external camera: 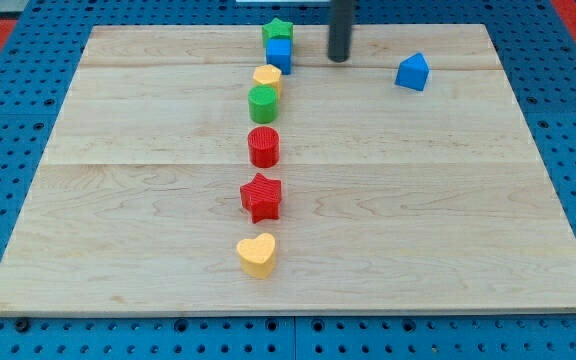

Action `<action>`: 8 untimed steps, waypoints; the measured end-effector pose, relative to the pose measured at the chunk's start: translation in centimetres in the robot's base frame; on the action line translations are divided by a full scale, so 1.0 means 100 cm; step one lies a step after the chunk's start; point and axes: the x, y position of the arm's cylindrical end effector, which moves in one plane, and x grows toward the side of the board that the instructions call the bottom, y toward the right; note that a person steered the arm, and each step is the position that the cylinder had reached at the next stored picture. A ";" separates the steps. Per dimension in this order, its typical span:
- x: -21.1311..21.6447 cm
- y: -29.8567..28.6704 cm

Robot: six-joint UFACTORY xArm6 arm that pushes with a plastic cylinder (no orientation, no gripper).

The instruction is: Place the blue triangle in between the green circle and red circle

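Board (418,200) pale matt wood; blocks perhaps smooth plastic.

Wood board (448,220) w/ 7 blocks in column (265,150), blue triangle (413,72) apart.

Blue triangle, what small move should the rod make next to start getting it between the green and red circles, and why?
Probably slide my tip to the view's right, around behind the blue triangle. The tip sits between it and the column holding the green circle and red circle, so it cannot yet push leftward.
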 end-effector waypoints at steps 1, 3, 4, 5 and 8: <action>-0.007 0.043; 0.008 0.099; 0.034 0.103; 0.056 0.086; 0.029 0.021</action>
